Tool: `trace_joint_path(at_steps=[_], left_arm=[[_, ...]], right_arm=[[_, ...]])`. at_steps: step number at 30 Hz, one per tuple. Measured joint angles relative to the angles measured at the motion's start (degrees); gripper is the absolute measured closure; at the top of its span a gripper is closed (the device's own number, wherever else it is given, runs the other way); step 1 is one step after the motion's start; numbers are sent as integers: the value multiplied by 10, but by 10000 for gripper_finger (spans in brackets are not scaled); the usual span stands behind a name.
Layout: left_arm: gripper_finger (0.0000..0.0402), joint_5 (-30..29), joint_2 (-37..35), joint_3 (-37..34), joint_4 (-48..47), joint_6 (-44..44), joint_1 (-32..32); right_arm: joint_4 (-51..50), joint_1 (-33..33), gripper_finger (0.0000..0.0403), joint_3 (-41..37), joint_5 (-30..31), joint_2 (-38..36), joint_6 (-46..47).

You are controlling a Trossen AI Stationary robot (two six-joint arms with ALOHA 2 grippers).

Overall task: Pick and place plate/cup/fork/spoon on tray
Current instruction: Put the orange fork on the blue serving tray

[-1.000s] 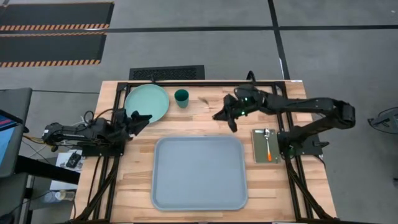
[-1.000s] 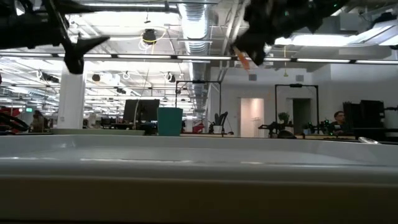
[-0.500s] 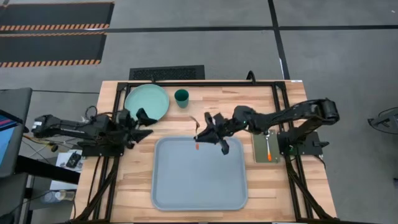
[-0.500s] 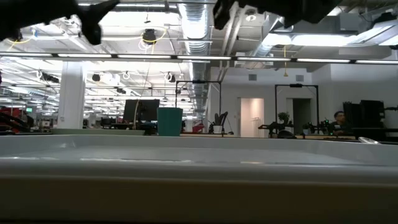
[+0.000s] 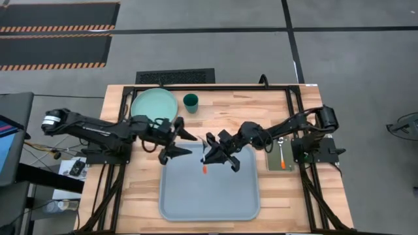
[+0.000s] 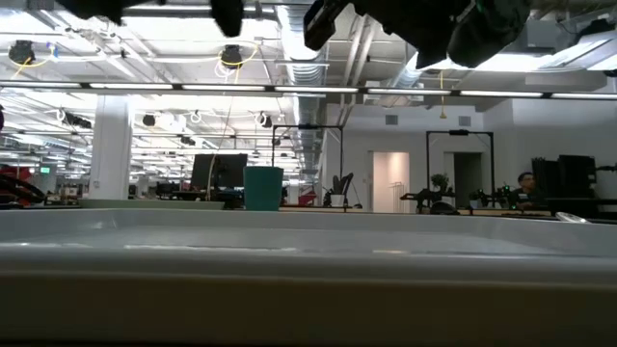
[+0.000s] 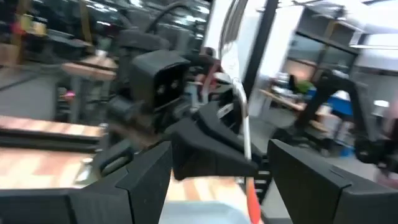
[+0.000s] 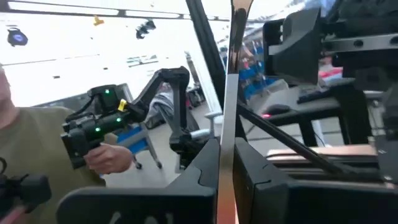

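The fork, with an orange handle (image 5: 204,168) and silver tines, is in my right gripper (image 5: 211,154), above the far edge of the pale blue-grey tray (image 5: 209,189). My left gripper (image 5: 191,144) is open and empty just left of the fork; in its wrist view the fork (image 7: 241,106) stands between and beyond its fingers. The mint-green plate (image 5: 155,106) and the teal cup (image 5: 191,101) rest on the table at the far left. The spoon (image 5: 281,151) lies on a small grey-green pad. My right gripper pinches the fork between its two fingers (image 8: 205,177) on the metal shaft (image 8: 228,118), close above the orange handle (image 7: 251,198). The fingers come level from the table's right and lie across the fork. The fork is lifted clear of the tray, tines up and handle hanging down.
The grey-green pad (image 5: 279,163) lies right of the tray. The cup also shows in the low view (image 6: 263,188), behind the tray's rim (image 6: 308,253). Both arms meet over the tray's far edge. People and desks show in the room beyond.
My right gripper has carried the fork from the table's far side toward the left and near, to above the tray's far edge. My left gripper has reached toward the right, from beside the plate to close beside the fork.
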Motion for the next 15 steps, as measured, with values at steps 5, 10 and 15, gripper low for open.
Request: trace_joint_path(at_steps=[5,10,15], left_arm=[[148,52,57,29,31,-33,19],[148,133,108,37,115,-93,33],[148,194,157,37,227,-158,33]], right_arm=[[3,15,373,0,0,-1,-5],[4,23,372,0,-5,-6,-7],[4,22,372,1,-9,-5,-7]])
